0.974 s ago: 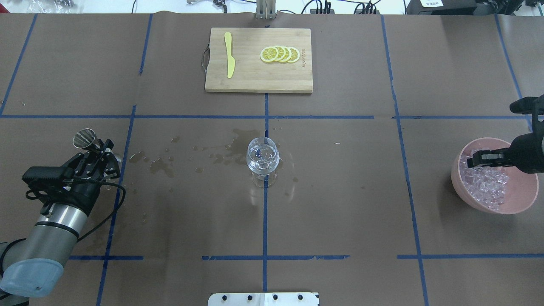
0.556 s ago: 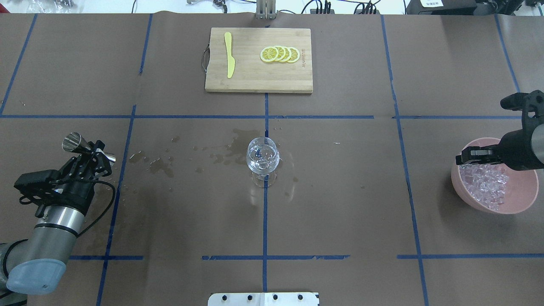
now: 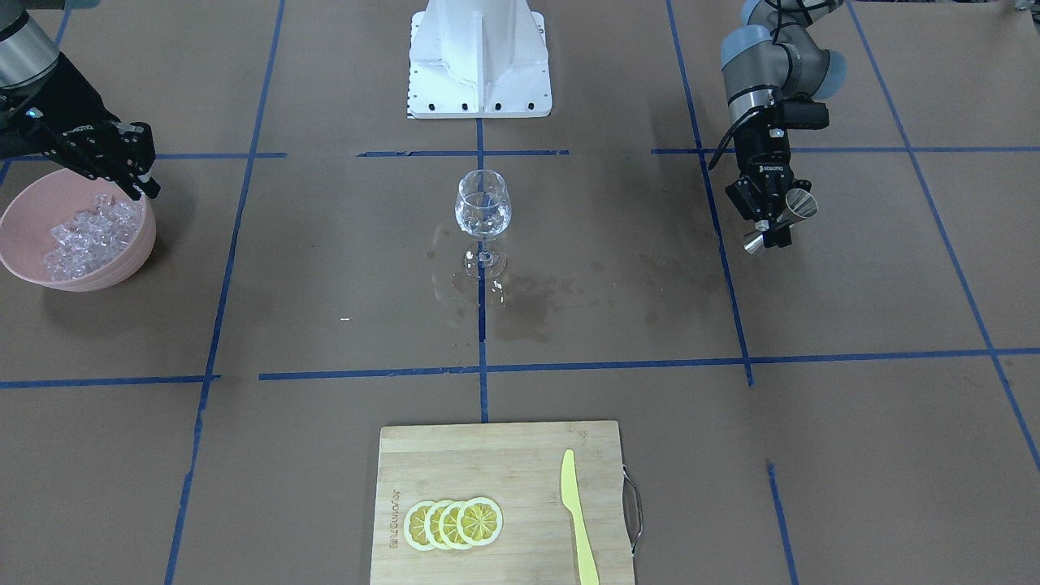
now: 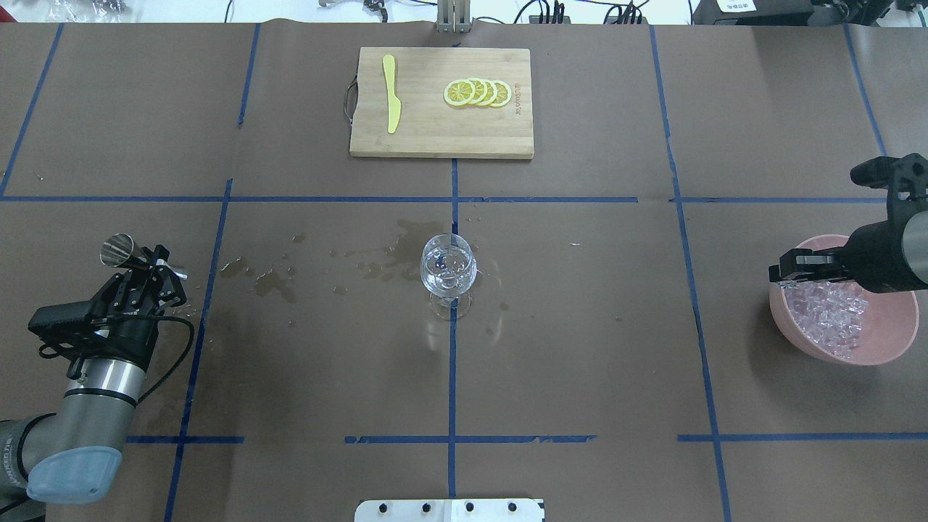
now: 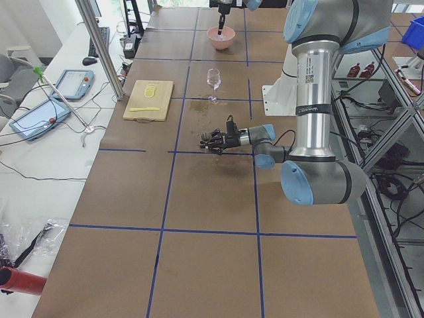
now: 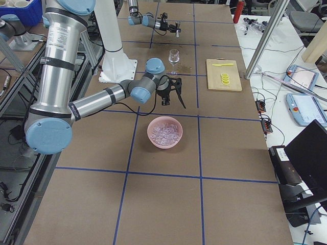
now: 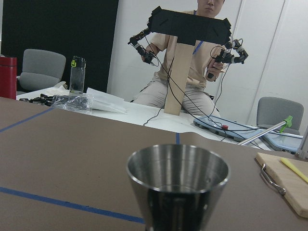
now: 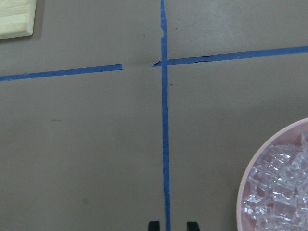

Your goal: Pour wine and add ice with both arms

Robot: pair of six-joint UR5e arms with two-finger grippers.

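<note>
Scanning the brown surface (image 4: pixel 580 348): left arm (image 4: pixel 94 391) waits at nine o'clock of centre, right arm (image 4: pixel 892 250) at three, leaving the middle lane clear. The pink bowl (image 4: pixel 895 341) sits under the right claw (image 4: pixel 786 266), whose tips stand slightly apart over the rim. A cube pinched? Cannot tell. Wine glass (image 4: pixel 449 272) stands dead centre. Left claw (image 4: pixel 154 264) clamps the steel jigger (image 4: pixel 116 249), nearly upright and probably emptied. Ice (image 4: pixel 830 315) heaps in the bowl; the wine (image 3: pixel 482 219), barely visible, pools in the glass.
</note>
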